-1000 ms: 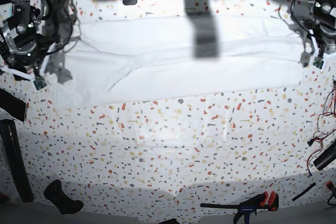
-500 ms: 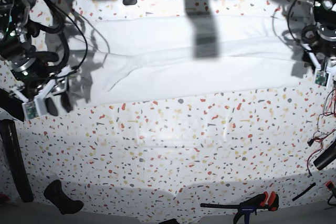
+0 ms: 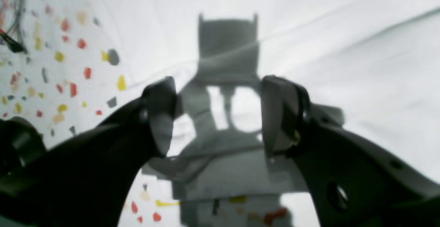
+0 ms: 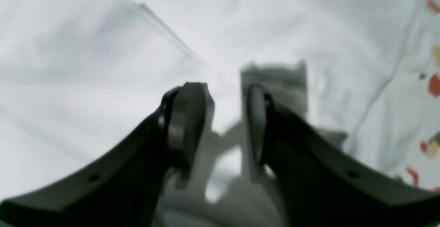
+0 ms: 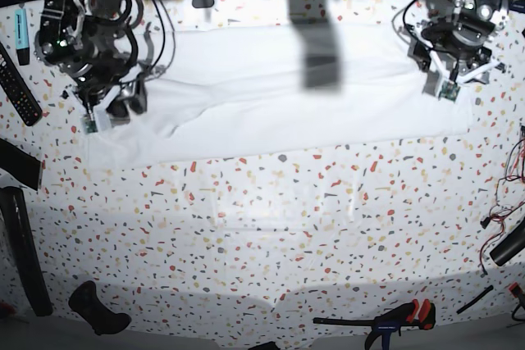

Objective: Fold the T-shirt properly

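Observation:
The white T-shirt (image 5: 271,92) lies flat as a long band across the far half of the speckled table (image 5: 271,227). In the base view my right gripper (image 5: 121,106) hangs over the shirt's left end and my left gripper (image 5: 433,67) over its right end. In the left wrist view the left gripper (image 3: 220,117) is open above the T-shirt (image 3: 343,48), close to its edge, and holds nothing. The right gripper (image 4: 223,124) also stands open, with a narrower gap, just above the cloth (image 4: 86,65); nothing is between its fingers.
A remote (image 5: 16,88) and a teal pen (image 5: 20,26) lie at the far left. A black handle (image 5: 98,309) and a red-handled clamp (image 5: 402,317) sit by the front edge. Cables (image 5: 509,170) hang at the right. A dark shadow band (image 5: 318,47) crosses the shirt.
Both arms have swung in from the table's sides to above the shirt's two ends. The shirt has not moved, and the jaw openings look the same.

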You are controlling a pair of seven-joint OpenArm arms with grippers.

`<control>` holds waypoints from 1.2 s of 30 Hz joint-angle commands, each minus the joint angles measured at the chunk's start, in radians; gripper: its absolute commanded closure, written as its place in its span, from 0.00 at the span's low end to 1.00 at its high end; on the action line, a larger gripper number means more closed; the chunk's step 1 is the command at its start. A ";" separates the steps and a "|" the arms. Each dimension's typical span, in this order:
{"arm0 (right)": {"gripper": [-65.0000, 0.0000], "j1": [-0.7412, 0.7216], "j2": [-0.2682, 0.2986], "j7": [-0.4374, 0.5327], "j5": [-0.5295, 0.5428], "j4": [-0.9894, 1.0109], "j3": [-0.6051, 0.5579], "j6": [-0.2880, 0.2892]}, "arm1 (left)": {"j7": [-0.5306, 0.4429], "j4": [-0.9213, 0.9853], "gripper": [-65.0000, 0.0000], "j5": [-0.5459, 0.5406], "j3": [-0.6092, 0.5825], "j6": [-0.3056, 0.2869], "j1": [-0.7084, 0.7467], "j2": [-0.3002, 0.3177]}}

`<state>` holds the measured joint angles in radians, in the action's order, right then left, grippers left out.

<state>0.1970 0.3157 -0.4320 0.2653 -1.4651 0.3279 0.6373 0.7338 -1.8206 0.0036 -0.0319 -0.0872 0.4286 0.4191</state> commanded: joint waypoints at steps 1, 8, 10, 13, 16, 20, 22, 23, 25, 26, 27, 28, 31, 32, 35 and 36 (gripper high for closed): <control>0.63 -0.023 0.014 -0.009 -0.022 0.028 0.005 0.002 | 0.002 0.016 0.42 0.012 0.006 0.004 -0.002 0.008; 0.63 -0.128 0.013 -0.005 -0.026 0.167 0.005 0.003 | -0.081 0.144 0.42 0.014 0.006 0.003 -0.064 0.008; 0.63 -0.148 0.012 -0.007 -0.026 0.172 0.005 0.003 | -0.091 0.204 0.42 0.014 0.006 0.003 -0.125 0.008; 0.63 -0.169 0.008 -0.024 -0.021 0.172 0.005 0.003 | -0.097 0.309 0.42 0.014 0.006 -0.026 -0.232 0.008; 0.63 -0.182 0.018 -0.026 -0.016 0.169 0.005 0.003 | -0.049 0.372 0.42 0.014 0.006 -0.048 -0.315 0.011; 0.63 -0.196 0.058 -0.065 0.069 0.134 0.005 0.003 | -0.022 0.352 0.42 0.001 0.006 -0.048 -0.376 0.016; 0.63 -0.202 0.080 -0.091 0.087 0.102 0.005 0.013 | 0.013 0.331 0.42 -0.042 0.006 -0.048 -0.406 0.016; 0.63 -0.203 0.090 -0.093 0.086 0.084 0.005 0.029 | 0.034 0.318 0.42 -0.060 0.006 -0.048 -0.420 0.016; 0.63 -0.206 0.109 -0.092 0.086 0.047 0.005 0.061 | 0.074 0.295 0.42 -0.088 0.006 -0.045 -0.450 0.016; 0.62 -0.206 0.120 -0.092 0.086 0.029 0.005 0.061 | 0.099 0.286 0.42 -0.093 0.006 -0.045 -0.467 0.016; 0.61 -0.205 0.130 -0.093 0.086 0.010 0.005 0.061 | 0.125 0.279 0.42 -0.092 0.006 -0.045 -0.484 0.016; 0.59 -0.205 0.140 -0.093 0.086 -0.006 0.005 0.061 | 0.149 0.273 0.42 -0.091 0.007 -0.045 -0.502 0.016; 0.54 -0.205 0.164 -0.100 0.087 -0.050 0.005 0.061 | 0.206 0.267 0.42 -0.090 0.007 -0.045 -0.560 0.017; 0.54 -0.205 0.167 -0.109 0.086 -0.063 0.006 0.061 | 0.212 0.267 0.42 -0.091 0.007 -0.045 -0.578 0.017; 0.54 -0.205 0.169 -0.174 0.087 -0.103 0.006 0.061 | 0.194 0.270 0.42 -0.134 0.007 -0.058 -0.623 0.035; 0.54 -0.205 0.169 -0.208 0.092 -0.117 0.006 0.061 | 0.196 0.271 0.42 -0.180 0.007 -0.074 -0.636 0.053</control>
<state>0.0055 0.4656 -0.6632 0.3431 -1.5623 0.3267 0.6888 0.9459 -1.5337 -0.1860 -0.0330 -0.1654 -0.1814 0.4538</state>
